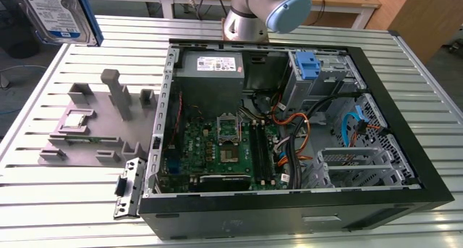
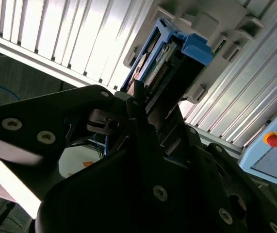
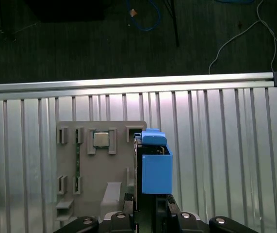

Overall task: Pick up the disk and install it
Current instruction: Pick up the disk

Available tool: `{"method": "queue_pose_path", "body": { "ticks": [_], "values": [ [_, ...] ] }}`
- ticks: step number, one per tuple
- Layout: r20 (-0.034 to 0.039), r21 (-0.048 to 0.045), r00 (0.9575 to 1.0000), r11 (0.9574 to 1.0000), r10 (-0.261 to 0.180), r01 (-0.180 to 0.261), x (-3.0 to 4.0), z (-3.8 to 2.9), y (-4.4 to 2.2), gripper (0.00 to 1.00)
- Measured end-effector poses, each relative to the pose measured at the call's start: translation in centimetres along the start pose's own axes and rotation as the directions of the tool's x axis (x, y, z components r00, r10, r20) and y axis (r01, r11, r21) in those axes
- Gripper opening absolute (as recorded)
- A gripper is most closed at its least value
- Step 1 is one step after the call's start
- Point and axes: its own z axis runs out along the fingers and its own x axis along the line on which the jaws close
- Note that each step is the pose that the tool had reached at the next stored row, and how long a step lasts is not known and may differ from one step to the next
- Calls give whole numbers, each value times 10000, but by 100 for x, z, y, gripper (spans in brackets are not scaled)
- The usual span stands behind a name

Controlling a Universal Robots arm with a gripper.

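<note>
I see my fingers (image 2: pixel 137 104) clamped tight on the disk (image 1: pixel 54 12). In the exterior view it hangs at ten o'clock from the open computer case (image 1: pixel 289 215), above the worktop (image 1: pixel 72 204).

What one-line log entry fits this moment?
gripper: shut on disk | disk: held clear of grey holder | case: open, disk not installed
</note>
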Motion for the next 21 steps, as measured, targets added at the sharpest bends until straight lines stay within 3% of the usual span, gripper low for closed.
{"method": "queue_pose_path", "body": {
  "ticks": [21],
  "values": [
    [0, 0, 10000, 10000, 0, 0, -12, -201, 6, 35]
  ]
}}
